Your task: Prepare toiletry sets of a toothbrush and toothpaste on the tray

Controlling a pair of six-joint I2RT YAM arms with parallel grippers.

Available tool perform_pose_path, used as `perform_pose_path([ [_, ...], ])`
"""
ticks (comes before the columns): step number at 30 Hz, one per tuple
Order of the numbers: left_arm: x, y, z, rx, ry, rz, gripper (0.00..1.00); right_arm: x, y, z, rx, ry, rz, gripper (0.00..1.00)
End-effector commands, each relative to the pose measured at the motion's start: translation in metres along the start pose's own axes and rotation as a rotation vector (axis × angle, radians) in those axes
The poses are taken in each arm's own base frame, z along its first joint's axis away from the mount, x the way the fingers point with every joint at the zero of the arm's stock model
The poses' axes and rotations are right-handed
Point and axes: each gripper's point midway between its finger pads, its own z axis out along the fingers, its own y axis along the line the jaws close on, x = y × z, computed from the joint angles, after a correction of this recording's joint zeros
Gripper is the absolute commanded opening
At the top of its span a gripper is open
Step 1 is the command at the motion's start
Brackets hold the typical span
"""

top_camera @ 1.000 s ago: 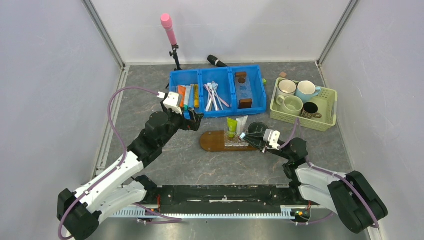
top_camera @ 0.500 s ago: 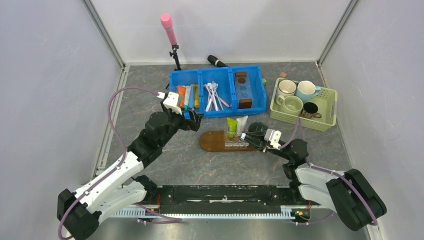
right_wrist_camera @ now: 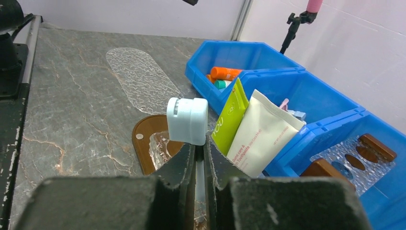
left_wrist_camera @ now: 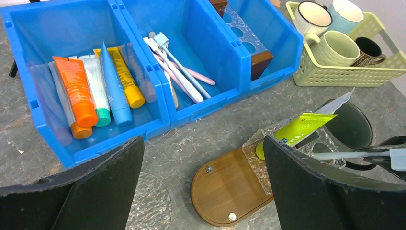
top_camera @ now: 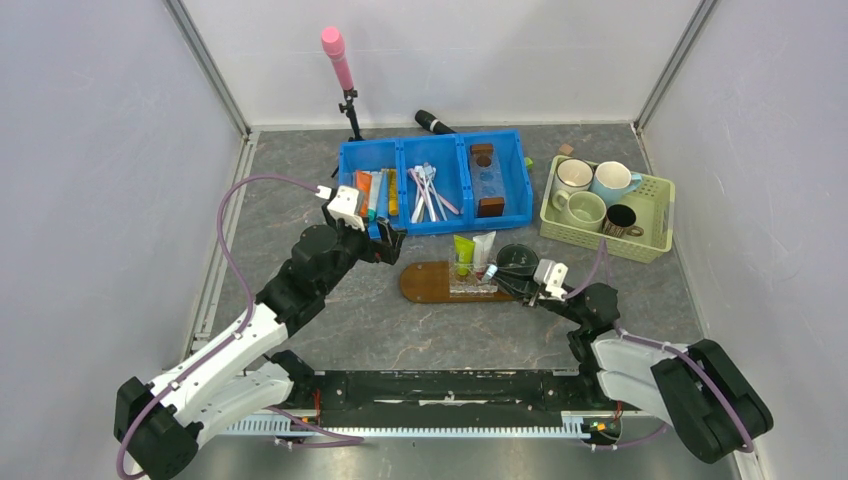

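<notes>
The dark brown oval tray [top_camera: 425, 284] lies mid-table and carries a clear holder [top_camera: 468, 287]. The green toothpaste [top_camera: 463, 250] and the white toothpaste [top_camera: 484, 247] stand tilted in that holder. My right gripper [top_camera: 510, 283] is shut on the toothbrush [right_wrist_camera: 187, 120], whose light blue capped head sticks out past the fingertips above the holder, beside the green tube [right_wrist_camera: 230, 120] and the white tube [right_wrist_camera: 261, 134]. My left gripper [top_camera: 386, 244] is open and empty, just left of the tray [left_wrist_camera: 230, 191]. The green tube [left_wrist_camera: 299, 129] and the toothbrush [left_wrist_camera: 354, 155] also show in the left wrist view.
The blue bin [top_camera: 400, 215] behind the tray holds orange, yellow and blue tubes [left_wrist_camera: 95, 91] and pink toothbrushes [left_wrist_camera: 184, 76]. A pale green basket [top_camera: 650, 238] with several mugs stands at the right. A dark round cup [top_camera: 517, 257] sits by the tray's right end. A pink microphone [top_camera: 338, 58] stands at the back.
My right gripper has drawn slightly to the right with the toothbrush still in it. The left arm has barely moved.
</notes>
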Motion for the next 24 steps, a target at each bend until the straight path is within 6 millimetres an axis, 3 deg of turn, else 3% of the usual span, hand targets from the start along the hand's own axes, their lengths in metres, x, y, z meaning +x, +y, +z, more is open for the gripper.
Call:
perform_pose_path([
  [1, -0.011, -0.001, 0.001, 0.009, -0.041, 0.015, 1.0, -0.018, 0.001, 0.001, -0.009, -0.074, -0.016, 0.1],
  [16, -0.015, -0.001, -0.003, 0.007, -0.053, 0.02, 1.0, -0.025, 0.003, 0.009, -0.067, -0.113, -0.044, 0.1],
  [24, -0.013, 0.001, -0.003, 0.0, -0.049, 0.021, 1.0, -0.016, -0.007, 0.01, -0.036, -0.065, -0.107, 0.19],
])
